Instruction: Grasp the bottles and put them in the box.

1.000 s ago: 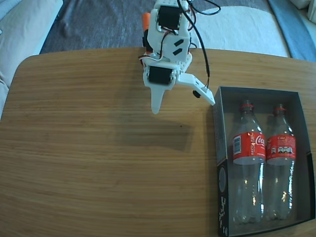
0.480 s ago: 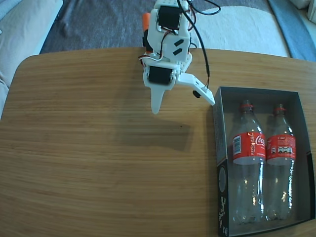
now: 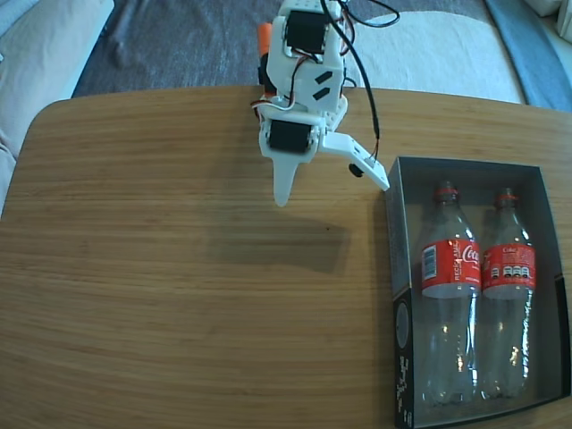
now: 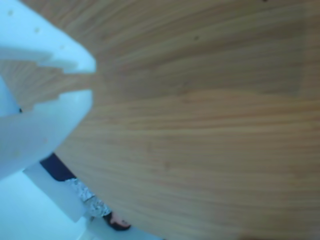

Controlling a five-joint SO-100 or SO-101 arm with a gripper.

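Note:
Two clear bottles with red labels lie side by side inside the box [image 3: 399, 295] at the right of the fixed view, necks pointing to the far side. One bottle [image 3: 450, 268] lies along the box's left wall and the other bottle [image 3: 508, 266] lies to its right. My white gripper [image 3: 332, 188] hangs open and empty above the bare wood just beyond the box's far-left corner, its right fingertip close over that corner. In the wrist view a white finger [image 4: 45, 120] shows at the left over plain wood; neither bottles nor box appear there.
The round-cornered wooden table [image 3: 179, 286] spreads left of the box. A black cable [image 3: 362, 80] runs down the arm. Beyond the far edge lie a grey rug [image 3: 179, 45] and a pale cushion [image 3: 45, 45]. The box almost reaches the table's near right edge.

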